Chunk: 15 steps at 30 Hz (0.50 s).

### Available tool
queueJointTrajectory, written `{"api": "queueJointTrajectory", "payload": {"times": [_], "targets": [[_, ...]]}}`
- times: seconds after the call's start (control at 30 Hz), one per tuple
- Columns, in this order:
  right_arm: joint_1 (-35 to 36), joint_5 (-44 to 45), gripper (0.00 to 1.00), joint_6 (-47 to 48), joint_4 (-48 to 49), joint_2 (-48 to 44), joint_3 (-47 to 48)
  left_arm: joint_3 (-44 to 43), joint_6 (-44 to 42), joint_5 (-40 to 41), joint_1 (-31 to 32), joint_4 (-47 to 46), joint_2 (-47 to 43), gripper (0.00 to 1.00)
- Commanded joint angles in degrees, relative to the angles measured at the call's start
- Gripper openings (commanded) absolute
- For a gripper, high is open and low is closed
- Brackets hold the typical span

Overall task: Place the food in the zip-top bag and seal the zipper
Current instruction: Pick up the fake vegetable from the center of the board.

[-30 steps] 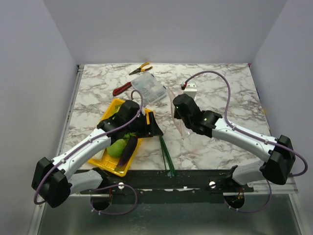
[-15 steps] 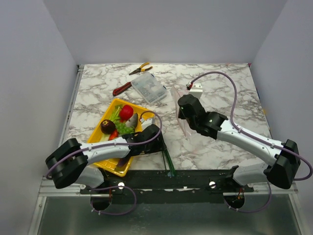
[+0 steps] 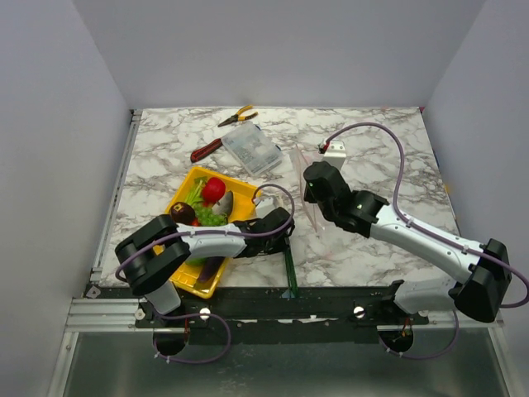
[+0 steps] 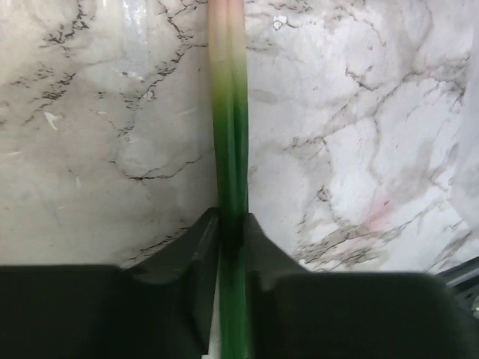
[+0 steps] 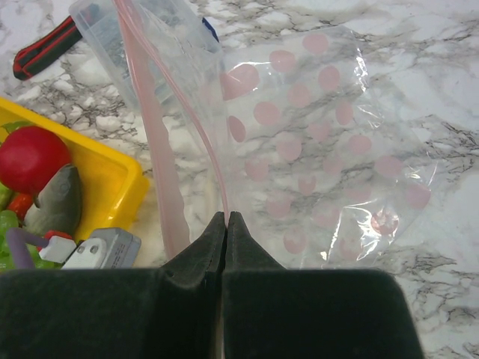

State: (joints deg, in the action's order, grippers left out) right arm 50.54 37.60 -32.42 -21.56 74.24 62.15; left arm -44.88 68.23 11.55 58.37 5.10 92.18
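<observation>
Pinching the leek, the left gripper clamps its jaws on the green stalk lying on the marble table. The right gripper pinches the zip-top bag at its pink zipper, jaws together, beside the yellow tray.

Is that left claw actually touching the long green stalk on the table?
Touching. The left wrist view shows the left gripper with fingers flush against the leek, one each side.

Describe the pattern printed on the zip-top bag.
Clear plastic with pale pink dots; the zip-top bag shows best in the right wrist view.
</observation>
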Motion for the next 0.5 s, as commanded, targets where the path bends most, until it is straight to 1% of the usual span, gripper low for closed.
{"api": "queueJointTrajectory", "payload": {"times": [0.0, 0.03, 0.13, 0.2, 0.23, 0.27, 0.33, 0.4, 0.47], "targets": [[-0.18, 1.77, 0.01, -0.46, -0.16, -1.61, -2.12, -1.67, -5.81, 1.12, 0.42, 4.46, 2.34, 0.04], [-0.18, 1.82, 0.01, 0.17, 0.47, -1.82, -2.63, -2.45, -9.33, 0.75, 0.43, 5.26, 1.6, 0.0], [-0.18, 1.04, 0.01, 3.62, 3.51, -2.95, -4.82, -5.54, -20.34, -2.39, 0.43, 9.06, -2.58, 0.0], [-0.23, 0.92, 0.01, 6.25, 5.42, -3.83, -6.22, -5.22, -26.08, -5.25, 0.39, 11.63, -8.13, 0.0], [-0.19, 0.81, 0.01, 7.74, 6.19, -4.36, -6.62, -4.61, -29.58, -8.04, 0.28, 12.13, -11.7, 0.0], [-0.2, 0.55, 0.01, 8.82, 7.07, -4.91, -7.09, -4.43, -31.84, -9.85, 0.25, 13.63, -14.53, 0.0], [-0.2, 0.3, 0.01, 11.06, 8.94, -6.05, -8.11, -4.95, -35.56, -12.73, -0.17, 19.75, -20.37, 0.0], [-0.34, 0.83, 0.01, 12.86, 10.01, -6.71, -8.57, -6.29, -37.81, -15.12, -1.63, 26.38, -24.52, 0.0], [-0.36, 0.13, 0.01, 15.04, 11.05, -6.94, -8.74, -8.14, -40.15, -20.18, -4.04, 32.71, -26.82, 0.0]]}}
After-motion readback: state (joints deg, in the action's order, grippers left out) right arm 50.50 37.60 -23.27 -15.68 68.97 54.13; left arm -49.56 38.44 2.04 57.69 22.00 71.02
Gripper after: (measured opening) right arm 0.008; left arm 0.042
